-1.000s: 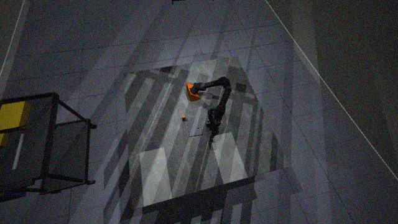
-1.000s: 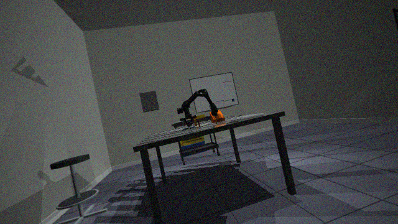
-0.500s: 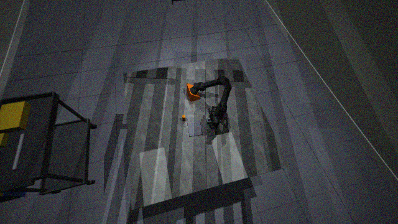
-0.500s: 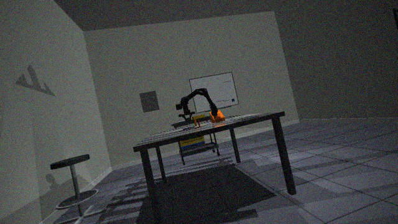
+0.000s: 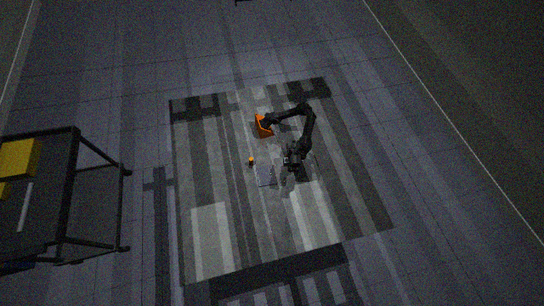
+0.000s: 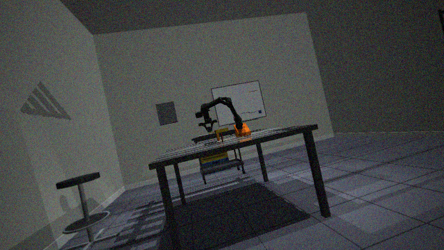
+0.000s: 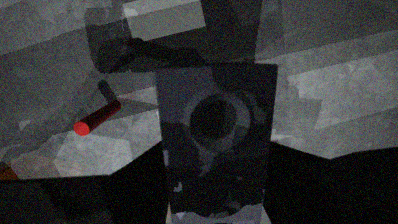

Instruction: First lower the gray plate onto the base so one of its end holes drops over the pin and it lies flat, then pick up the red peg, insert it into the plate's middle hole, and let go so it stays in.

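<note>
My gripper (image 5: 291,164) (image 6: 208,128) (image 7: 205,140) is shut on the gray plate (image 7: 172,87), held raised above the table. One round hole of the plate shows beyond the fingers in the wrist view; the plate's near part is dark and indistinct. The flat base (image 5: 264,178) lies left of the gripper in the top view, with a small pin (image 5: 270,173) on it. I cannot make out the base in the wrist view. The red peg (image 5: 251,161) (image 6: 218,136) (image 7: 99,118) stands upright beside the base, away from the fingers, and is hidden by the arm in the top view.
The orange mount (image 5: 263,128) (image 6: 243,130) is at the arm's foot on the table (image 5: 214,246) (image 6: 277,133), behind the peg and base. A cart with yellow boxes (image 5: 18,158) stands off the table's left side in the top view. Striped shadows cross the scene.
</note>
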`<state>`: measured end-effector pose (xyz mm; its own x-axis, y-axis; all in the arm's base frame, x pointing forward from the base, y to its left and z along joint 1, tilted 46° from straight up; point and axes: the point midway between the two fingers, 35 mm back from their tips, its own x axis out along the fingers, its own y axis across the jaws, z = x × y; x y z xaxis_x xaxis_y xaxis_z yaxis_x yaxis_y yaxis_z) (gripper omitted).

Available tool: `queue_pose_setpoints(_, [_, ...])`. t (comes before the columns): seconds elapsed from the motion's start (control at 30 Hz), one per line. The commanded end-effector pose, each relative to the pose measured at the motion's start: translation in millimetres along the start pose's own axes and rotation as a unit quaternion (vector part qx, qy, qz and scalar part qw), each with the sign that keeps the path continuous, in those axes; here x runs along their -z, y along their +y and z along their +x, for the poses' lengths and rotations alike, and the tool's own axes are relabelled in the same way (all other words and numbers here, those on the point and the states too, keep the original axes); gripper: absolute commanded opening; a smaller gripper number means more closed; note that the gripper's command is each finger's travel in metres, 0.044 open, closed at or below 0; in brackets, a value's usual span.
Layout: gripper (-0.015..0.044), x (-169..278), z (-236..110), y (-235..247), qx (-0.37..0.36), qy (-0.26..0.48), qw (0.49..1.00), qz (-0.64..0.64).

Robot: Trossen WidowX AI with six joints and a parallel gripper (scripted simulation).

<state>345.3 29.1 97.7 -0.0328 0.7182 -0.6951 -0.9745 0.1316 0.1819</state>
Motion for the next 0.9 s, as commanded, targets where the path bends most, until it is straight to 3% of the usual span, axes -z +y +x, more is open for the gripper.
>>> queue_pose_setpoints(0.0, [0.0,-1.4,-13.7,0.2,0.004,0.002,1.0,-0.005])
queue_pose_setpoints(0.87, [0.0,60.3,12.9,-18.8,0.006,0.003,0.999,0.039])
